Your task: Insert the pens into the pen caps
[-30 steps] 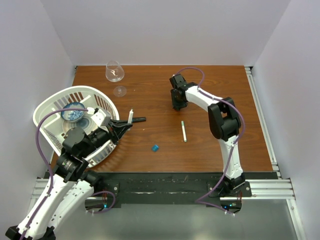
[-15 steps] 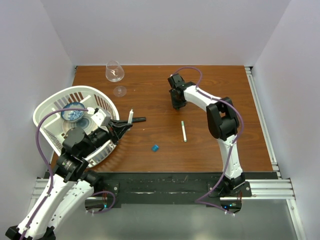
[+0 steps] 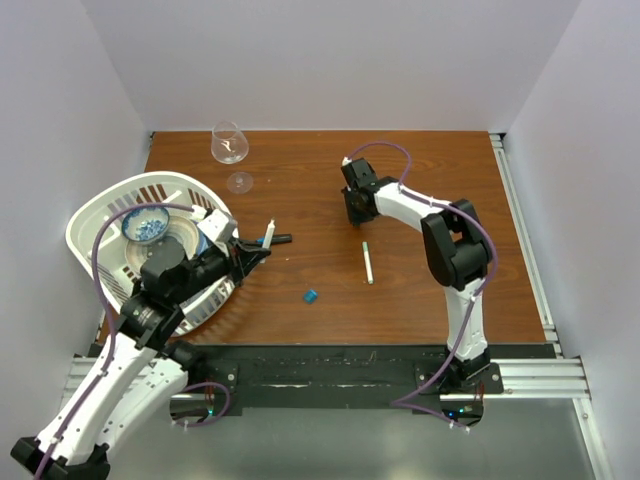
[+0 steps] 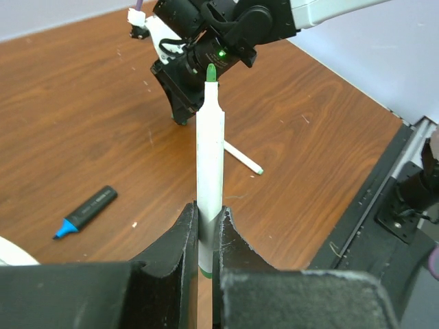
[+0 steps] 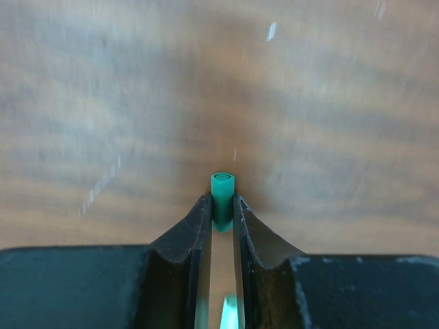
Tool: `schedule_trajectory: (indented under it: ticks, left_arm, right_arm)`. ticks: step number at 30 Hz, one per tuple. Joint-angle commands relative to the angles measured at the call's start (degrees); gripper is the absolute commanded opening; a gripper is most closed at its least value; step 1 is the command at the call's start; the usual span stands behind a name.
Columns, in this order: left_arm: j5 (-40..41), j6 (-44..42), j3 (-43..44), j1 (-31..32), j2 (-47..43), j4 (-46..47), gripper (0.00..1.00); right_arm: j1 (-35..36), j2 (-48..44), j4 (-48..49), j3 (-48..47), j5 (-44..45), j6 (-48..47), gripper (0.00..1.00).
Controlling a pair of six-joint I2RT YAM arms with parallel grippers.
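left pincer (image 4: 206, 214) clamps green-tipped pen (image 4: 209, 154), axis aimed up and toward the back | right pincer (image 5: 221, 203) pinches green cap (image 5: 222, 184) over far worktop (image 3: 460, 180) (hollow end out, nice) | cap well apart, beyond pen tip

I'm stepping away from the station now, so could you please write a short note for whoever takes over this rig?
Left gripper: shut on a white pen with a green tip, tip pointing up and toward the back of the table.
Right gripper: shut on a green cap.
Lying on the table: second white pen, blue cap, black marker with a blue tip.
Done: the white pen on the table is in its green cap.
Left: fit the held pen into the green cap, then deal with the pen and cap on the table.
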State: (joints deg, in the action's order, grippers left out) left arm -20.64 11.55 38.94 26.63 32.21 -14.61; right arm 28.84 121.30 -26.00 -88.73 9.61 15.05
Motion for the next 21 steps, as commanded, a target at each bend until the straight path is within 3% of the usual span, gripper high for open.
schedule_trajectory:
  ticks: [1, 21]
  left_arm:
    - [-3.9, 3.2, 3.0, -0.2, 2.0, 0.3, 0.00]
    - [-6.9, 8.8, -2.0, 4.7, 10.4, 7.7, 0.00]
  right_arm:
    - [1.8, -3.9, 1.0, 8.6, -3.1, 2.4, 0.13]
    - [4.2, -16.9, 15.2, 24.4, -11.1, 12.5, 0.10]
